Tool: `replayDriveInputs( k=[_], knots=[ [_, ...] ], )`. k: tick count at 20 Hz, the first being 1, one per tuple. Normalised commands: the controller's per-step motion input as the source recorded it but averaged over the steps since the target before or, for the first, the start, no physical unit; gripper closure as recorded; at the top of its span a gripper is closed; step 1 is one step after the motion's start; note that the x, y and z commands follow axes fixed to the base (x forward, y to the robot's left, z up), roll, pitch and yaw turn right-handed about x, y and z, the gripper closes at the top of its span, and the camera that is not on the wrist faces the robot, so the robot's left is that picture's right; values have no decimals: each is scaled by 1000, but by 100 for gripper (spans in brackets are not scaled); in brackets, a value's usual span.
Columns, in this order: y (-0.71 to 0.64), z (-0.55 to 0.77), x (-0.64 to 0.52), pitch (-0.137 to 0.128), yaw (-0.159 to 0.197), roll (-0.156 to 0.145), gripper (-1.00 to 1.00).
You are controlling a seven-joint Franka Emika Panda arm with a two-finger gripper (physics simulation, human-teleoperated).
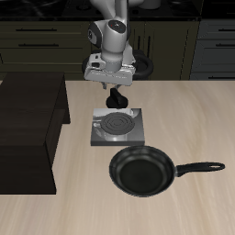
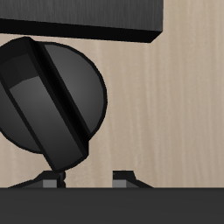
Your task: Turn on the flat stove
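The flat stove point(image 1: 117, 129) is a grey square plate with a dark spiral coil burner point(image 1: 116, 121), in the middle of the table. My gripper point(image 1: 116, 97) hangs low just behind the stove's knob. In the wrist view the black round knob point(image 2: 52, 92) with its raised ridge fills much of the picture, close below the gripper point(image 2: 90, 180). The two fingertips point(image 2: 124, 178) stand apart with nothing between them, and one is right beside the knob. The stove's dark edge point(image 2: 87, 17) lies beyond the knob. In the exterior view the knob shows just below the gripper.
A black frying pan point(image 1: 141, 172) with a long handle point(image 1: 200, 168) lies in front of the stove, nearer the table's front edge. A dark low cabinet point(image 1: 27, 119) stands beside the stove. Dark kitchen units line the back.
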Motion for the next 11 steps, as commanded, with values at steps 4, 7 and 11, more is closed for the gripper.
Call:
replayDriveInputs(
  k=[4,7,11],
  knots=[
    [-129,167,154,-46,109,-26,100],
    [-139,386,231,-37,63,-16,100],
    [-60,391,140,-15,36,31,100]
  ],
)
